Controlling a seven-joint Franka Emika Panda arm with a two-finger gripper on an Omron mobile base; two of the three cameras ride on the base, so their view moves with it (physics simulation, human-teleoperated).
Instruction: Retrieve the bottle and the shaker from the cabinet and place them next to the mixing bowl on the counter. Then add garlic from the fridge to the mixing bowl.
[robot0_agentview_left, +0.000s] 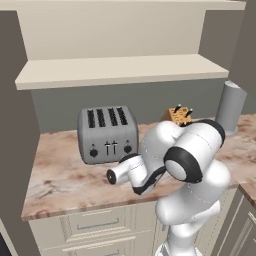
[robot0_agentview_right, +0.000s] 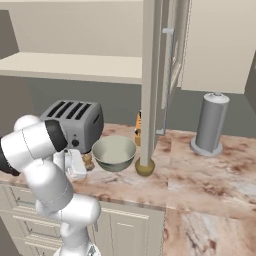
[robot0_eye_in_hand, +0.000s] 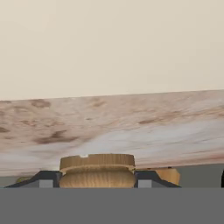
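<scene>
The small brown wooden shaker (robot0_eye_in_hand: 97, 171) sits between my two fingertips (robot0_eye_in_hand: 148, 178), which press its sides. It stands low over the marble counter (robot0_agentview_right: 200, 175), just left of the pale grey-green mixing bowl (robot0_agentview_right: 114, 152). My gripper (robot0_agentview_right: 80, 164) is shut on the shaker (robot0_agentview_right: 88, 161) in front of the toaster. The bottle (robot0_agentview_right: 145, 168) stands on the counter right of the bowl; only its round olive-yellow body shows, and the neck is hidden behind a door edge. Above the counter is the beige cabinet shelf (robot0_agentview_left: 120, 70). Garlic and fridge are out of view.
A grey four-slot toaster (robot0_agentview_left: 107, 134) stands at the back of the counter, close behind my hand. An open cabinet door (robot0_agentview_right: 152, 85) hangs edge-on over the bottle. A knife block (robot0_agentview_left: 180, 115) and a grey paper-towel holder (robot0_agentview_right: 210, 122) stand to the right.
</scene>
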